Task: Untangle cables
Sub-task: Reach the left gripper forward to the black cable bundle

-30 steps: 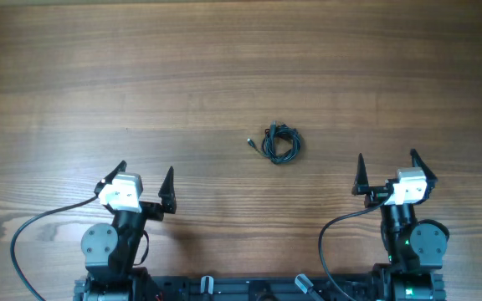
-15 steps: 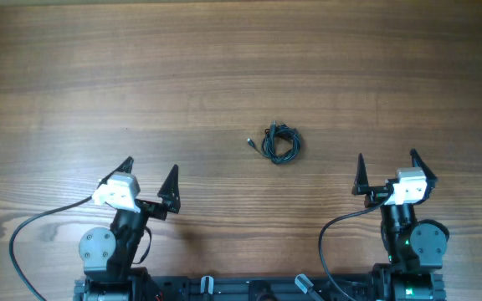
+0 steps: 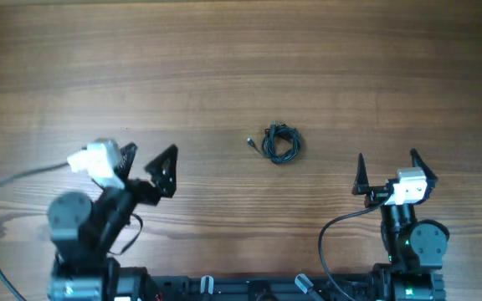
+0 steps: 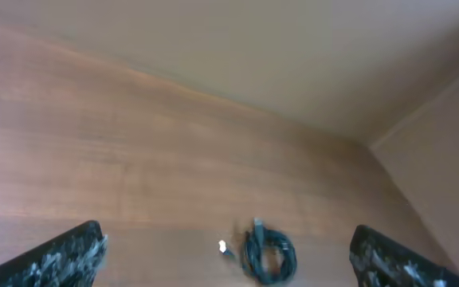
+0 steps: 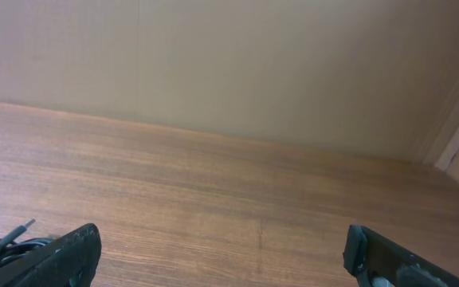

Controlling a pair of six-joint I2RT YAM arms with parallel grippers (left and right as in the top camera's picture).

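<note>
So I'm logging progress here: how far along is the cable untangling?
Done: nothing; the cables lie as one coiled bundle, one plug end poking out. In hand: nothing gripped; the left gripper and right gripper are both open and apart from it, the left one aimed at the bundle. Left: grasp it, pull the strands apart, lay them out separately.

We can read no lettering, label, brand, number or sign in any of the views.
</note>
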